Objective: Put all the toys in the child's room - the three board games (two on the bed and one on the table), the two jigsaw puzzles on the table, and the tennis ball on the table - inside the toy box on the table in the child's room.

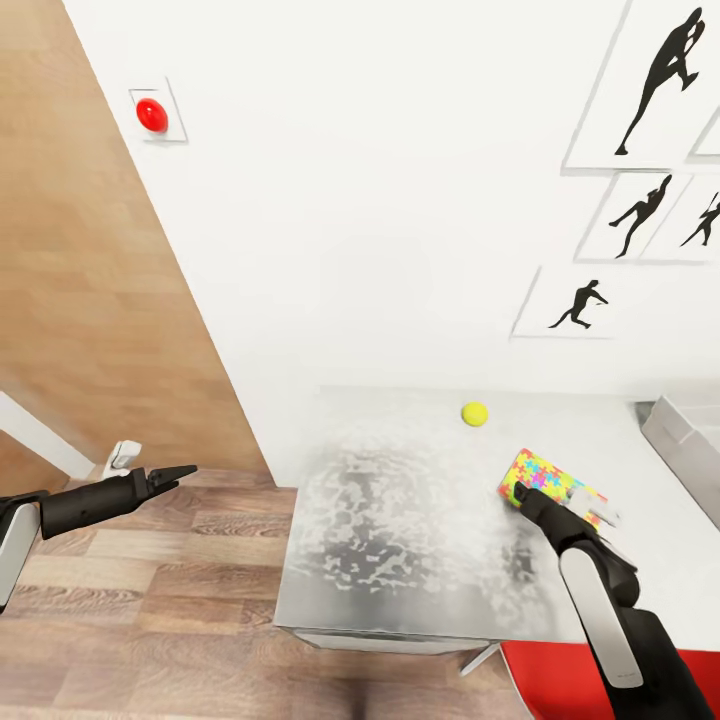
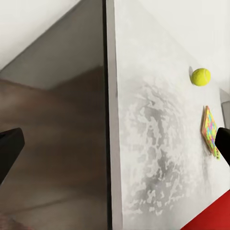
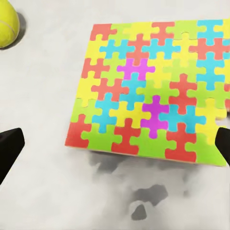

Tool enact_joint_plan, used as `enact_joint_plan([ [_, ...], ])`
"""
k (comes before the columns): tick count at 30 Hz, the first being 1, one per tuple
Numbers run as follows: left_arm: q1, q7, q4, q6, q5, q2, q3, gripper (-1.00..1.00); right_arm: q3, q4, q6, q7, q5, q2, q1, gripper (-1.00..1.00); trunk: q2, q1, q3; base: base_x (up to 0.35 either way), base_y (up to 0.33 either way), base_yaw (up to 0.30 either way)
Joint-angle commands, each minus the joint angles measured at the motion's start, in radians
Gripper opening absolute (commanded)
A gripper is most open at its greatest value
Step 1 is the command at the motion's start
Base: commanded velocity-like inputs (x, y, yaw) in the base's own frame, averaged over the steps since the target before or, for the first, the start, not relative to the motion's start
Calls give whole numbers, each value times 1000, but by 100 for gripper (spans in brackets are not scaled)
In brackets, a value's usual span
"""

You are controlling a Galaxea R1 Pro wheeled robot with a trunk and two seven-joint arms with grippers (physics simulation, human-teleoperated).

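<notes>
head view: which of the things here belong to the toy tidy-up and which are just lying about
Part of the job:
- small yellow-green tennis ball
- flat multicoloured jigsaw puzzle
- light grey toy box, at the table's right end
- white flat-topped table

Just there:
- round red wall button
- black silhouette pictures on the wall
- red object below the table edge

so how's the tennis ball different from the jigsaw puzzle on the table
The tennis ball is round and plain yellow-green; the jigsaw puzzle is a flat rectangle patterned in many colours. The ball is much smaller than the puzzle. The right gripper hovers open at the puzzle, while the ball sits apart nearer the wall. Both rest on the table.
</notes>
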Motion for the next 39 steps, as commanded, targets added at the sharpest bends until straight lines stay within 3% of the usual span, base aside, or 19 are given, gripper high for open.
enact_joint_plan([
  [1, -1, -5, 0, 4, -3, 0, 1, 100, -1, -5, 9, -7, -8, -1, -1, 100, -2, 1, -2, 0, 0, 0],
  [7, -1, -10, -1, 4, -2, 1, 1, 100, -10, -28, 45, -7, -10, 0, -1, 100, -2, 1, -2, 0, 0, 0],
  [13, -1, -30, -17, 6, 4, 2, 2, 100, -44, -34, 53, -6, -16, 3, -1, 100, -2, 1, -2, 0, -52, 0],
  [16, -1, -78, -19, 10, 7, 3, 2, 100, -62, -34, 55, -7, -19, 2, -1, 100, -2, 1, -2, 0, -206, 0],
  [23, -2, -271, -21, 17, 7, 7, 1, 100, -109, -35, 75, -6, -22, 2, -1, 100, -2, 1, -2, 0, -69, 0],
  [26, -4, -357, -21, 20, 5, 8, 0, 100, -155, -35, 80, 1, -34, 3, -1, 100, -2, 1, -2, 0, -14, 0],
  [30, -5, -385, -9, 13, -3, 6, -3, 100, -196, -35, 82, 28, -57, 3, -1, 100, -2, 1, -2, 0, -4, -1],
  [39, -5, -394, -5, 11, -8, 3, -4, 100, -217, -35, 82, 64, -70, 7, -1, 100, -2, 1, -2, 4, -1, -56],
])
